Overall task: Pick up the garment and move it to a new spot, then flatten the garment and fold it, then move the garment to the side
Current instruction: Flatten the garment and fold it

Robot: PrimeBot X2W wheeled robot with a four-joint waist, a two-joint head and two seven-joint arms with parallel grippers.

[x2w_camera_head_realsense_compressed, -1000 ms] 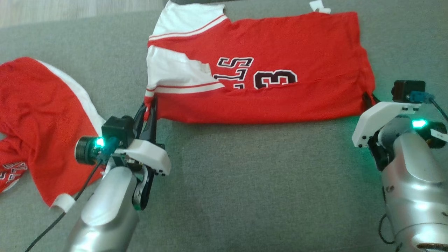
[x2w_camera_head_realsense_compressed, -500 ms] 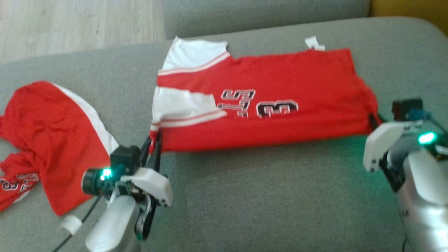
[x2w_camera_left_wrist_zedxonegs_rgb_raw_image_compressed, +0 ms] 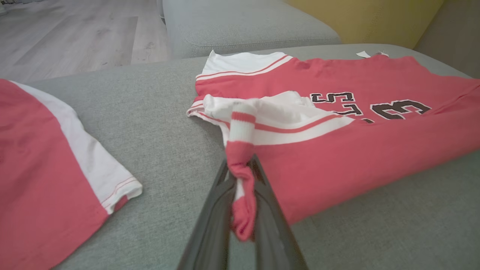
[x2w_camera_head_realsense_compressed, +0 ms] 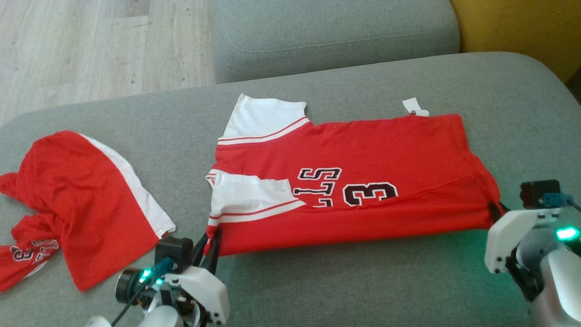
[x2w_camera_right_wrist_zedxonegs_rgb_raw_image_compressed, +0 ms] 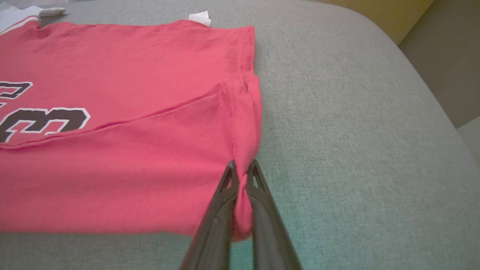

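The garment (x2w_camera_head_realsense_compressed: 363, 154), a red jersey with white sleeves and a black number 3, lies across the middle of the grey cushion (x2w_camera_head_realsense_compressed: 340, 281) in the head view. Its sleeves are toward the cushion's left edge, and its near strip is lapped over the lower part of the lettering. The left gripper (x2w_camera_head_realsense_compressed: 212, 238) is clamped on the garment's near-left corner. The right gripper (x2w_camera_head_realsense_compressed: 492, 211) is clamped on the near-right corner, close to the cushion's right edge. A small white tag (x2w_camera_head_realsense_compressed: 415, 106) sticks out at the garment's far-right corner. A second red garment (x2w_camera_head_realsense_compressed: 77, 204) lies crumpled by the cushion's left edge, apart from the first. Wooden floor (x2w_camera_head_realsense_compressed: 91, 45) shows beyond the far-left edge.

In the left wrist view, the left gripper (x2w_camera_left_wrist_zedxonegs_rgb_raw_image_compressed: 240, 163) has its two dark fingers closed on a bunched red-and-white strip of the garment (x2w_camera_left_wrist_zedxonegs_rgb_raw_image_compressed: 356, 150). The end of that strip hangs down between the fingers. The second red garment (x2w_camera_left_wrist_zedxonegs_rgb_raw_image_compressed: 37, 168) lies flat on the cushion (x2w_camera_left_wrist_zedxonegs_rgb_raw_image_compressed: 150, 112), well to the side.

In the right wrist view, the right gripper (x2w_camera_right_wrist_zedxonegs_rgb_raw_image_compressed: 243, 165) pinches a fold of the red hem corner of the garment (x2w_camera_right_wrist_zedxonegs_rgb_raw_image_compressed: 131, 157) between closed fingers. The tag (x2w_camera_right_wrist_zedxonegs_rgb_raw_image_compressed: 198, 17) lies at the far corner, and the cushion (x2w_camera_right_wrist_zedxonegs_rgb_raw_image_compressed: 337, 131) stretches away beside the hem.
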